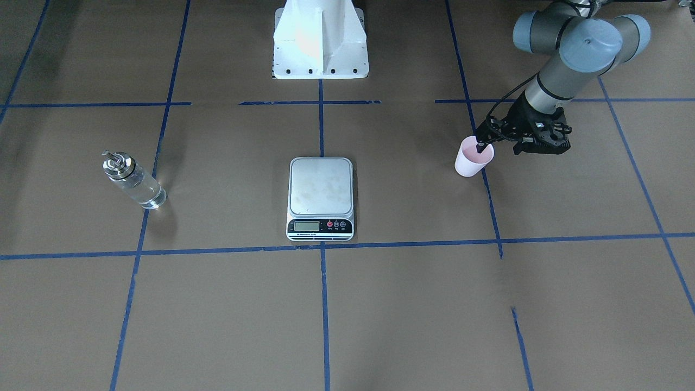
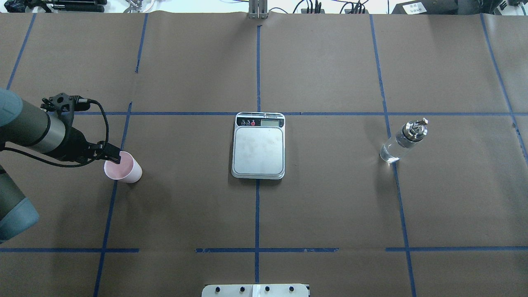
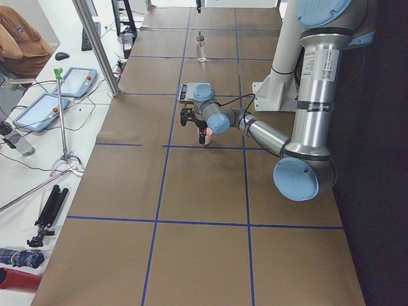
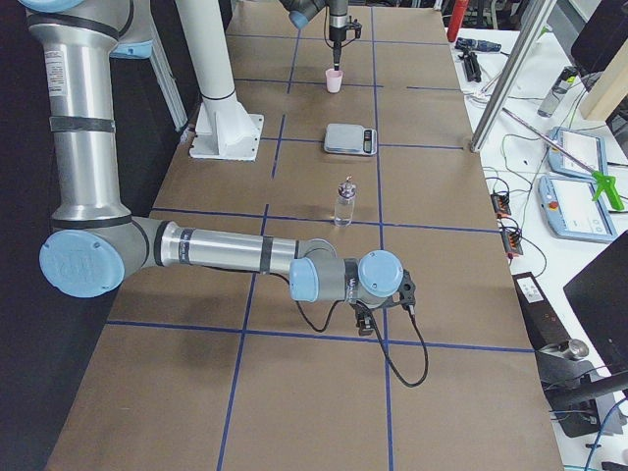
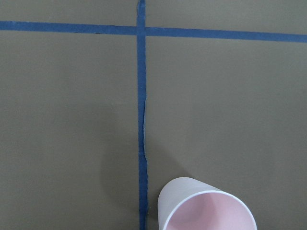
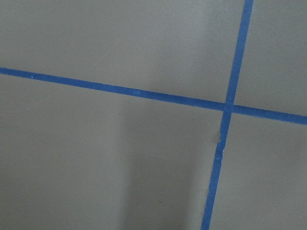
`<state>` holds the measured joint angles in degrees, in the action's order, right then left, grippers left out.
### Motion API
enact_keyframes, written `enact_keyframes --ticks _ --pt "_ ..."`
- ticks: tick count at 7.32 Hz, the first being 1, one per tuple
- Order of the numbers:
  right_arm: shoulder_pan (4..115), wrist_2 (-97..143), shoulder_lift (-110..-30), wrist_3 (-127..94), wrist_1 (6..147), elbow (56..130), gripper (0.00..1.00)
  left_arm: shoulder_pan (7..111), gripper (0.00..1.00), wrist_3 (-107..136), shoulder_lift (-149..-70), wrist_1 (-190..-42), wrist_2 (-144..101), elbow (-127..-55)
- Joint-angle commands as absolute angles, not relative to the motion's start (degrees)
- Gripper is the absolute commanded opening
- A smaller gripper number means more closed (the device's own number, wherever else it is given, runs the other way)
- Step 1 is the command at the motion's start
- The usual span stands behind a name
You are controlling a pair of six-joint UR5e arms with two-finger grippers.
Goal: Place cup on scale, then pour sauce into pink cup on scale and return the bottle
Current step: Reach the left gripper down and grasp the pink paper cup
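The pale pink cup point(image 1: 471, 160) stands upright on the brown table on a blue tape line, to the robot's left of the scale point(image 1: 320, 187). My left gripper point(image 1: 482, 144) comes down on the cup's rim, one finger inside and one outside, and is only starting to close. The cup also shows in the overhead view point(image 2: 123, 168) and at the bottom of the left wrist view point(image 5: 206, 206). The glass bottle point(image 1: 133, 182) with clear sauce stands far on the other side. My right gripper point(image 4: 365, 322) hangs low over bare table; I cannot tell if it is open.
The white robot base point(image 1: 320, 49) stands behind the scale. Blue tape lines grid the brown table cover. Tablets and a tripod point(image 3: 64, 115) lie off the table's far edge on the operators' side.
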<state>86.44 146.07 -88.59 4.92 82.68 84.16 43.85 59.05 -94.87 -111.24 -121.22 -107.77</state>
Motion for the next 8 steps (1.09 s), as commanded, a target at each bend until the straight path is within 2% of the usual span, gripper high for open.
enact_keyframes --ticks 1,2,3,4,6,7,8 --pt "86.4 146.1 -88.6 4.9 82.7 84.2 1.0 42.7 0.92 59.1 -96.0 -111.3 -121.3 -106.3" --pt "86.4 146.1 -88.6 4.9 82.6 84.2 1.0 42.2 0.7 59.1 -96.0 -111.3 -121.3 -106.3" --pt "86.4 146.1 -88.6 4.9 82.6 84.2 1.0 42.1 0.15 59.1 -95.8 -111.3 -121.3 -106.3" --pt "86.4 146.1 -88.6 4.9 82.6 84.2 1.0 42.1 0.0 59.1 -95.6 -111.2 -121.3 -106.3" --pt "86.4 146.1 -88.6 4.9 82.7 84.2 1.0 42.2 0.0 59.1 -95.7 -109.4 -121.3 -109.0" --pt "86.4 146.1 -88.6 4.9 82.6 84.2 1.0 42.3 0.0 59.1 -96.8 -101.1 -121.3 -114.1" --pt "86.4 146.1 -88.6 4.9 82.6 84.2 1.0 42.4 0.0 59.1 -100.9 -91.6 -121.0 -118.5"
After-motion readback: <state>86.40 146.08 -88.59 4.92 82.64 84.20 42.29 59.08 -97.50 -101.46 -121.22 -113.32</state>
